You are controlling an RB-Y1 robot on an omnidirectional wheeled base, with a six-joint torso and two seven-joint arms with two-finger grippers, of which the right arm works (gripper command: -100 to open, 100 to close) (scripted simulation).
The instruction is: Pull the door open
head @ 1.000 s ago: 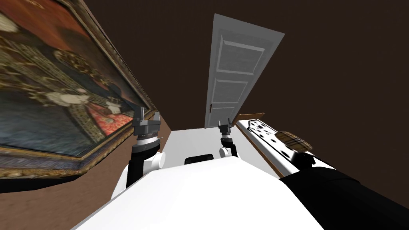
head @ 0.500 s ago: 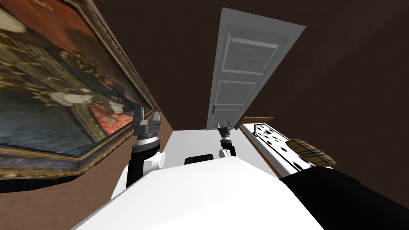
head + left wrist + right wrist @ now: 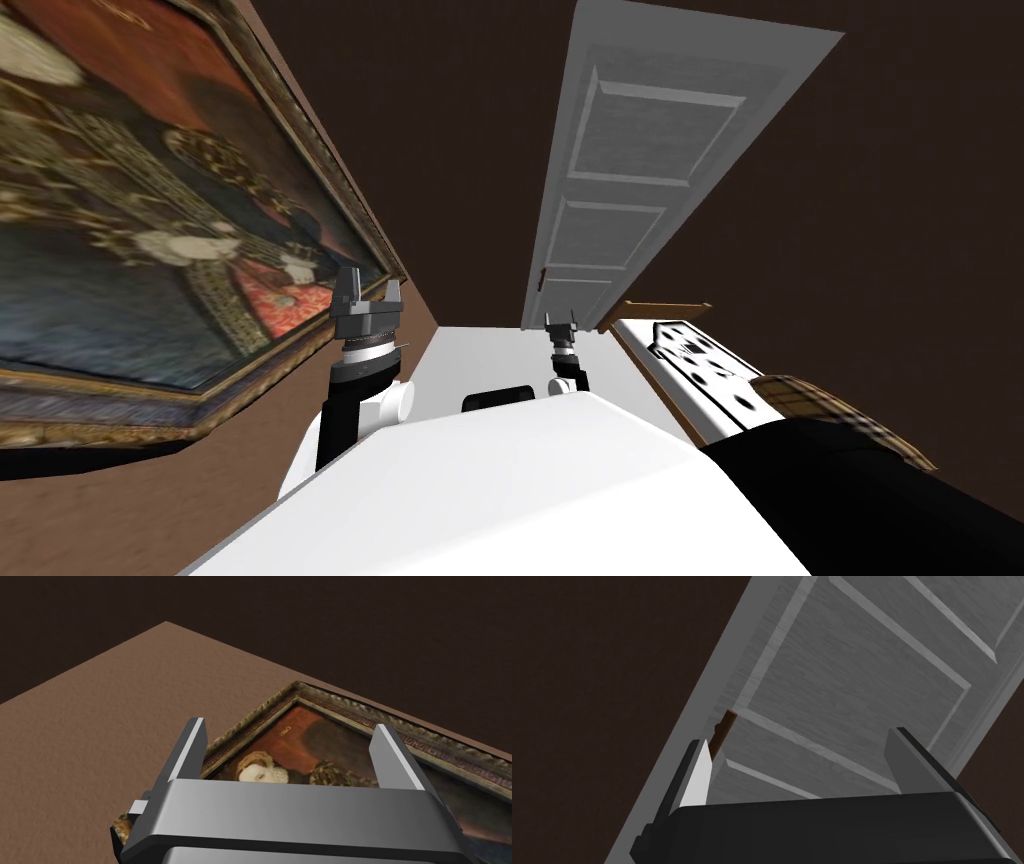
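Located the grey panelled door straight ahead, set in a dark brown wall and rising above both grippers in the head view. Found the right gripper raised low before the door, on its handle side. Confirmed from the right wrist view: right gripper released, fingers spread wide with nothing between them and door panels behind. Noted the door handle, a slim brown lever near the door's edge, just beyond the tip of one finger and outside the gap; cannot tell whether touching. Made out that handle in the head view as no more than a small dark mark. Found the left gripper held up beside a framed painting on the left wall, fingers likewise spread, gripping nothing. Recorded a white black-spotted surface to the right, well apart from both grippers.
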